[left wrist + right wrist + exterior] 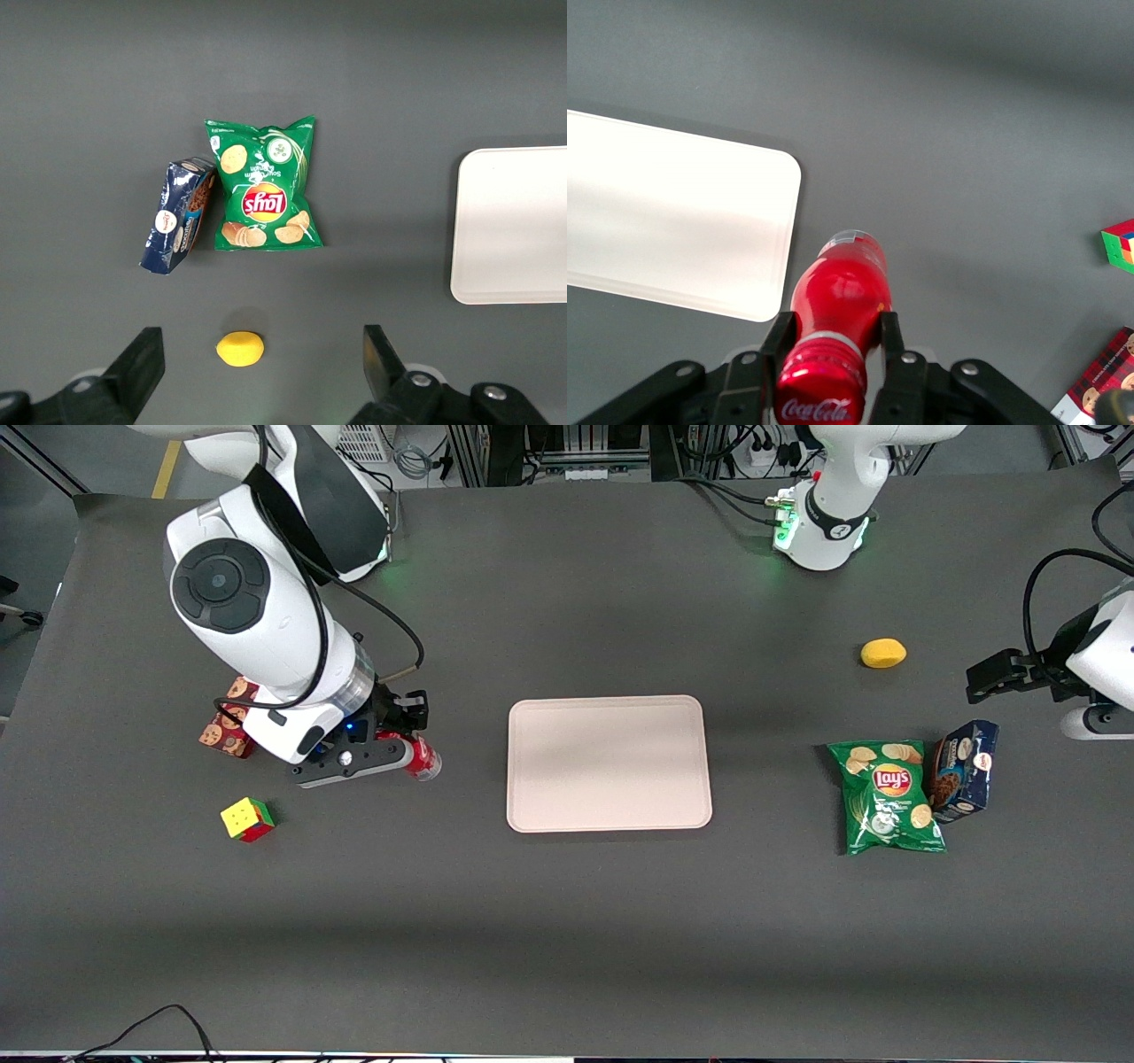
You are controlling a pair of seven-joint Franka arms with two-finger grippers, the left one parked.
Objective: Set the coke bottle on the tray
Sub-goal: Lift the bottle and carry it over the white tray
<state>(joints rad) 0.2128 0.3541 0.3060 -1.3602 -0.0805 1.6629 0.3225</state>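
Coke bottle: small, rigid, likely light, smooth and slip-prone. Pinched at neck below cap between fingers of gripper, near pinkish-beige tray, toward working arm's end. Neck hold judged secure.

Bare table separates the gripper from the tray.
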